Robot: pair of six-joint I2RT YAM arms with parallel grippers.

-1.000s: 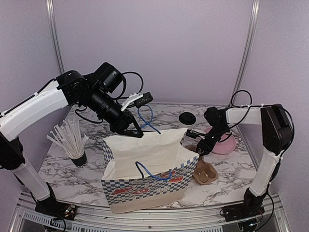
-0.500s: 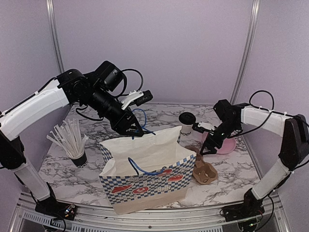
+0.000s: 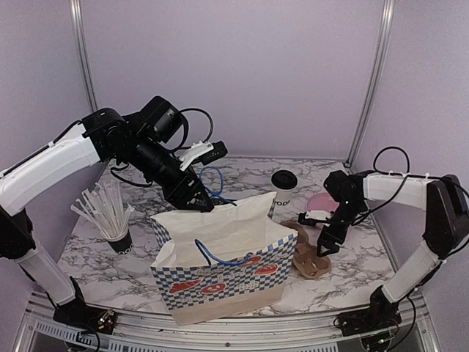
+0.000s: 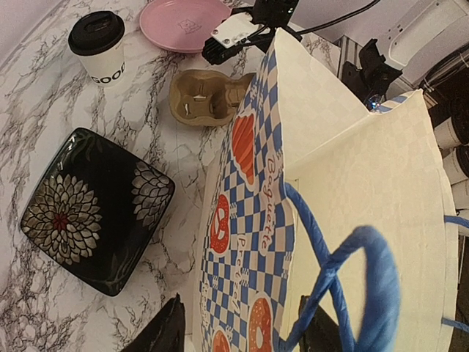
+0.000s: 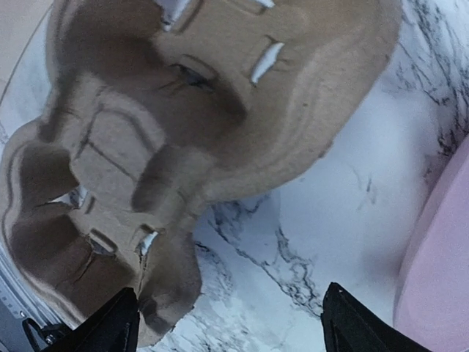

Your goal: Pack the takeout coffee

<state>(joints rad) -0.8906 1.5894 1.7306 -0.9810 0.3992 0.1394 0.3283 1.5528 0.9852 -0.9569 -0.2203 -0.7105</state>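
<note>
takeout coffee [image 3: 283, 192] upright, long axis vertical, lid [image 3: 283, 179] uppermost, apparently standing free

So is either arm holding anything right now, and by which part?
Nothing is held. The left gripper is open beside the blue bag handle; the right gripper is open above the cardboard cup carrier.

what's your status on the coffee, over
Left gripper open at the paper bag rim, right gripper open by the cup carrier. Takeout coffee upright on table behind bag, unpacked. Nothing blocking it.
</note>
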